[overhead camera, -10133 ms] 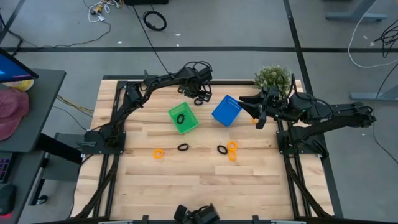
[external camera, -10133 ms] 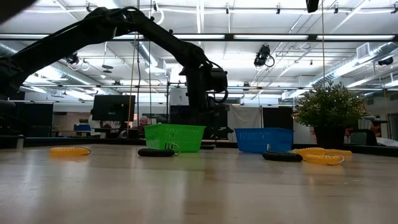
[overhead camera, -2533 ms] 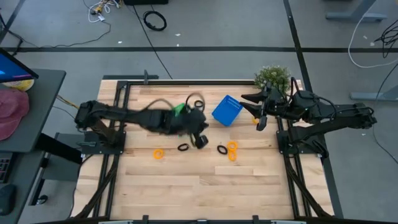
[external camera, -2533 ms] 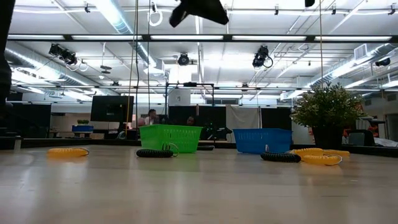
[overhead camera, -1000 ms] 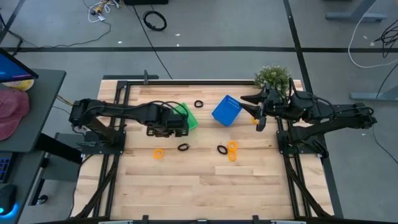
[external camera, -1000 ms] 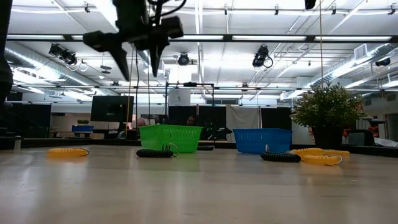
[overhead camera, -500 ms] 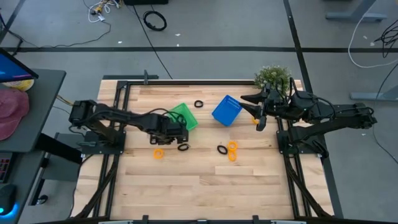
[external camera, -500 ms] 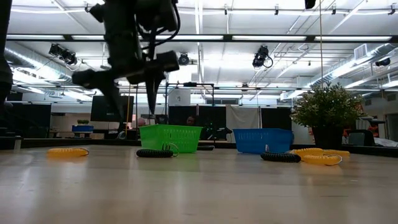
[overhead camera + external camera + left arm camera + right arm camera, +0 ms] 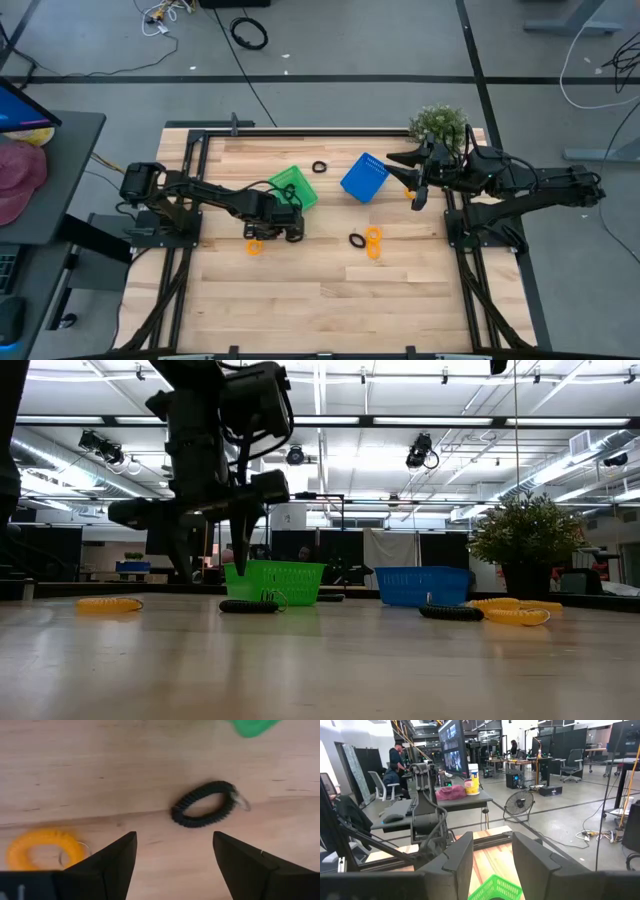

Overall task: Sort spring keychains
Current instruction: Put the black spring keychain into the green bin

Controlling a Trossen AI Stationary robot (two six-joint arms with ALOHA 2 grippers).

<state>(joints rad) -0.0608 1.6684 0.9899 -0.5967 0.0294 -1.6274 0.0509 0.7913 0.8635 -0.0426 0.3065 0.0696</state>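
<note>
Left gripper (image 9: 270, 232), fingers spread wide and holding nothing, is hovering low over the desk (image 9: 330, 300) just in front of the green basket (image 9: 296, 186). In the left wrist view, a black keychain (image 9: 205, 804) is lying flat between and ahead of the two fingers (image 9: 112, 862), with an orange keychain (image 9: 42, 850) off to one side. The step in hand appears to be the approach to a pick, most likely of the black one. The next move is calling for a descent that puts one finger inside or on each side of the coil before closing, then a lift to a basket.

Right gripper (image 9: 418, 182) is waiting near the desk's far right corner, beside the plant (image 9: 438, 124); its fingers are standing partly apart with nothing seen between them.

A second black keychain (image 9: 319, 167) is lying between the green basket and the blue basket (image 9: 364, 177). A third black keychain (image 9: 356, 240) and an orange pair (image 9: 373, 241) are lying near mid-desk, well apart from the left gripper. The nearby orange keychain and the green basket's wall are leaving the pick clear.
</note>
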